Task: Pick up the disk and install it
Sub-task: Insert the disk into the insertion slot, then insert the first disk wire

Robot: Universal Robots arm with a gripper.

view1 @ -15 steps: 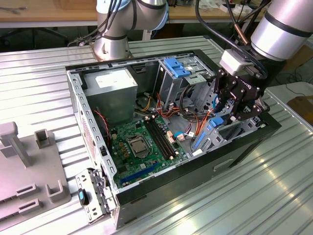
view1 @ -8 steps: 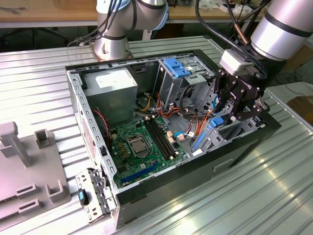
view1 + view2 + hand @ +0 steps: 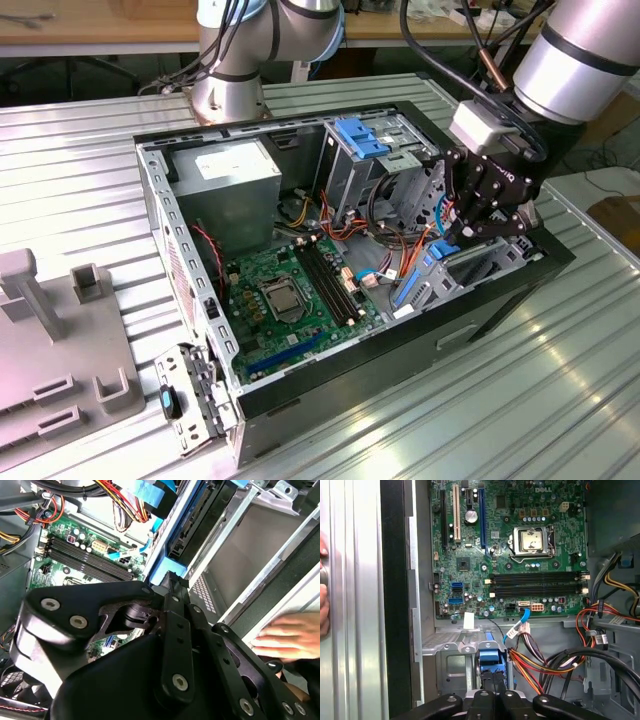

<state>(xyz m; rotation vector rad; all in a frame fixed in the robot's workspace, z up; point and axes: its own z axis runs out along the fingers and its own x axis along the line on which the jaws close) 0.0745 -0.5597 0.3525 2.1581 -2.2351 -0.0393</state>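
Note:
The disk (image 3: 478, 262), a dark flat drive in a blue carrier frame, lies in the metal bay at the front corner of the open computer case (image 3: 160, 200), on the exterior view's right. My black gripper (image 3: 455, 232) reaches down onto its blue end. In the first wrist view the two fingers (image 3: 487, 687) are shut, empty, at the blue carrier (image 3: 492, 659). In the second wrist view the gripper (image 3: 172, 582) sits against the carrier's blue edge (image 3: 161, 572), and the dark drive body (image 3: 197, 520) runs along the bay rail.
A green motherboard (image 3: 295, 290) covers the case floor, with bundled red, orange and blue cables (image 3: 540, 665) beside the bay. A blue bracket (image 3: 362, 135) tops the rear drive cage. A person's hand (image 3: 290, 635) is out past the case's outer edge. A grey fixture (image 3: 50, 340) stands at the exterior view's left.

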